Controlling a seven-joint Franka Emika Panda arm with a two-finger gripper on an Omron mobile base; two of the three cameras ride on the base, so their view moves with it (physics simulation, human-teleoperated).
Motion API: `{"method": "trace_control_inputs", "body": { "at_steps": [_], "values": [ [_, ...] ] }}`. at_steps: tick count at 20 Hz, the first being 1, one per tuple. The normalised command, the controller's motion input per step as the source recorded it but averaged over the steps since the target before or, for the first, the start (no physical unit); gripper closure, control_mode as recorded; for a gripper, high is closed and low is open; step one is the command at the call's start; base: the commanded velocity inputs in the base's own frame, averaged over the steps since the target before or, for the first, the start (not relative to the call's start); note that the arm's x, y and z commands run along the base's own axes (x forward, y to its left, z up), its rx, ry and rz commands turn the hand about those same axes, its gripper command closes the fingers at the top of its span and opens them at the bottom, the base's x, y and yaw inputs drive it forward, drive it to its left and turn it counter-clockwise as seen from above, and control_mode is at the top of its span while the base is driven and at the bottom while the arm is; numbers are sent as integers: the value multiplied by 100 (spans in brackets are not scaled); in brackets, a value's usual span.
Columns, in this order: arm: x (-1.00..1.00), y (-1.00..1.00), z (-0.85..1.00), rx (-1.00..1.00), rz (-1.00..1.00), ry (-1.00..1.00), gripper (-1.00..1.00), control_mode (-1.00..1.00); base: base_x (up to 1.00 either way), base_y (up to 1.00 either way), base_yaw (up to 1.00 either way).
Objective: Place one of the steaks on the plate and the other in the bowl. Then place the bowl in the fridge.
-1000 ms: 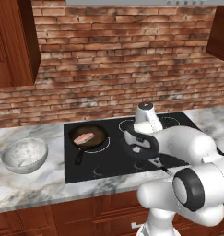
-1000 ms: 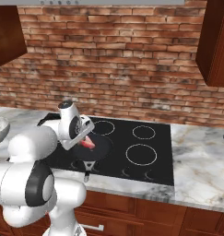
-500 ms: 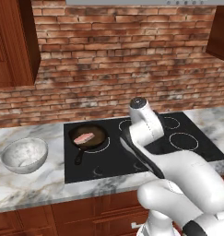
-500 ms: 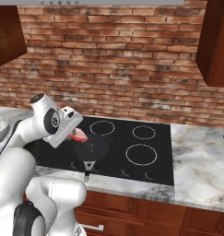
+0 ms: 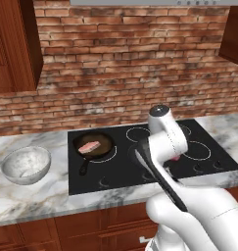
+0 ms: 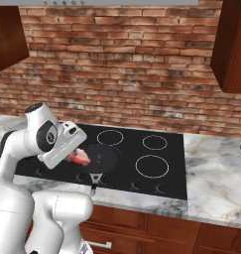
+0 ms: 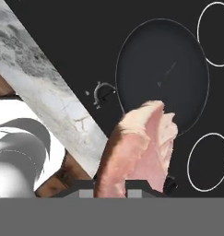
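One pink, pale-marbled raw steak [image 7: 141,152] hangs pinched in my two-finger gripper [image 6: 75,156], drooping out past the fingertips above the front part of the black glass cooktop [image 6: 142,183], over an empty black frying pan [image 6: 101,158] between its front rings. The second pink steak [image 5: 88,146] lies in another black frying pan [image 5: 93,146] near the cooktop's left edge. The deep, whitish-grey speckled bowl [image 5: 26,164] stands empty on the marble counter [image 5: 37,196], just beyond that left edge and well apart from my hand. At the counter's far left edge a dark sliver shows, too small to name.

My worry is the grip: the meat is soft and folded, held by one end only, so a fast swing toward the bowl could let it slide free onto the cooktop or back into the pan. Releasing too high or off-centre could drape it over the bowl's rim.

No brand, label or writing is legible anywhere.
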Motion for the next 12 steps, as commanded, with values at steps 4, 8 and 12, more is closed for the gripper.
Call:
{"method": "trace_control_inputs", "body": {
  "at_steps": [4, 8, 12],
  "values": [
    [-5, -14, 0, 0, 0, 0, 100, -100, 0, 0, 0],
    [0, 0, 0, 0, 0, 0, 100, -100, 0, 0, 0],
    [0, 0, 0, 0, 0, 0, 100, -100, 0, 0, 0]
  ]
}}
